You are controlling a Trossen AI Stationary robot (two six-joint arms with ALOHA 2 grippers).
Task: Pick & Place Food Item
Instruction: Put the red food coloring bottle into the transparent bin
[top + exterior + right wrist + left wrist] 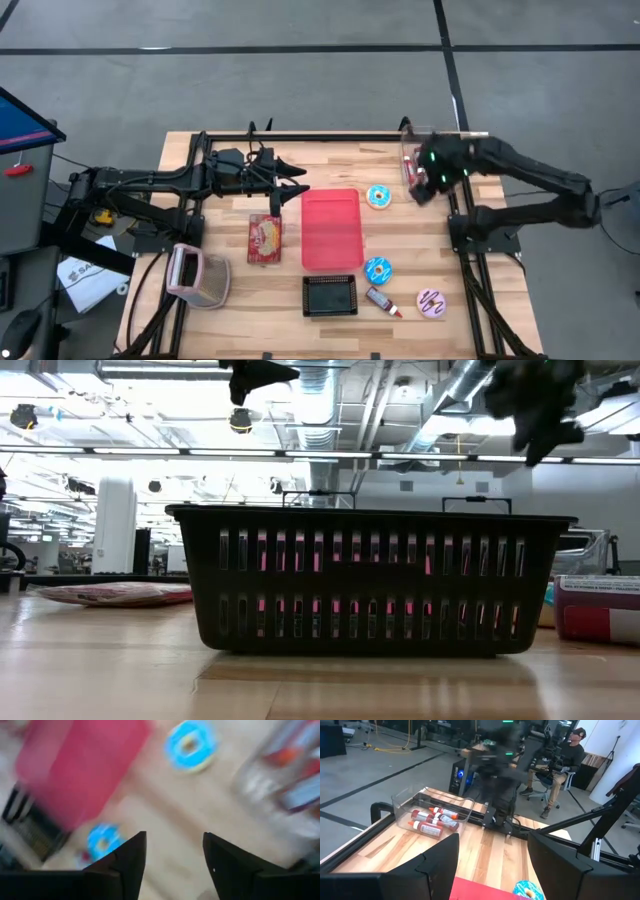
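Note:
A red tray point(330, 230) lies at the table's middle, with one blue-iced donut point(380, 197) to its right and another point(378, 268) nearer the front. A pink donut point(432, 302) and a small sauce bottle point(383, 302) lie at the front right, and a red snack packet point(265, 238) lies left of the tray. My left gripper point(298, 178) hangs open above the tray's far left corner. My right gripper point(418, 192) is open and empty, pointing down beside the clear bin point(412, 160); its wrist view shows both blue donuts point(190, 742) point(104, 840) below.
A black slatted basket point(330, 295) stands at the front centre, filling the low view point(370, 580). A pink-and-white container point(198, 275) sits at the front left. The clear bin point(430, 817) holds several red bottles. A person sits beyond the table point(560, 760).

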